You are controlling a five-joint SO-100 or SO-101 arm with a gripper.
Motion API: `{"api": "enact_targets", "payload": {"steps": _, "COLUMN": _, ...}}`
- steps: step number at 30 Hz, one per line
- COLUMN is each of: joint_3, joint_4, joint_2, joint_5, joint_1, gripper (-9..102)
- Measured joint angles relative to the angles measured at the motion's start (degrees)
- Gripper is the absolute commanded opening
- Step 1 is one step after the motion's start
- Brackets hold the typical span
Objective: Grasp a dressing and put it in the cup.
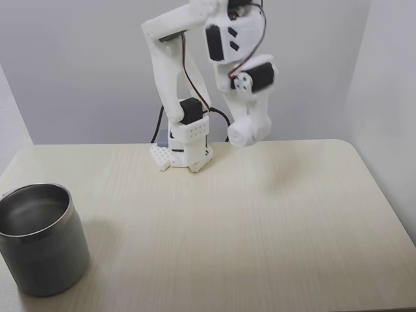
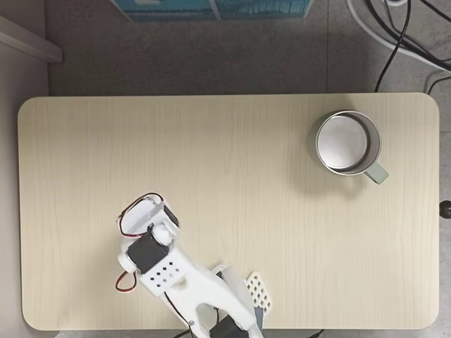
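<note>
A fixed view from the front shows my gripper (image 1: 249, 134) raised above the table (image 1: 260, 214), holding what appears to be the dressing (image 1: 246, 136), a white roll at its tip; white on white, so I cannot tell how far the jaws stand apart. The cup (image 1: 40, 239) stands well apart at that view's left edge and looks empty (image 2: 347, 143). Carry and release remain.

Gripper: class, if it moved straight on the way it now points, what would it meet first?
Probably the bare table, since the gripper points downward above it; the cup stands well aside. Depth is unclear.
</note>
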Motion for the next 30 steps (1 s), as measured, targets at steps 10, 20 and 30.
{"api": "enact_targets", "payload": {"steps": 10, "joint_3": 5.7, "joint_4": 1.8, "joint_2": 2.0, "joint_5": -7.3, "joint_1": 20.5, "gripper": 0}}
{"api": "enact_targets", "payload": {"steps": 20, "joint_3": 18.3, "joint_4": 2.4, "joint_2": 8.5, "joint_5": -14.7, "joint_1": 46.7, "gripper": 0}}
{"api": "enact_targets", "payload": {"steps": 30, "joint_3": 31.4, "joint_4": -0.9, "joint_2": 23.4, "joint_5": -17.1, "joint_1": 64.3, "gripper": 0}}
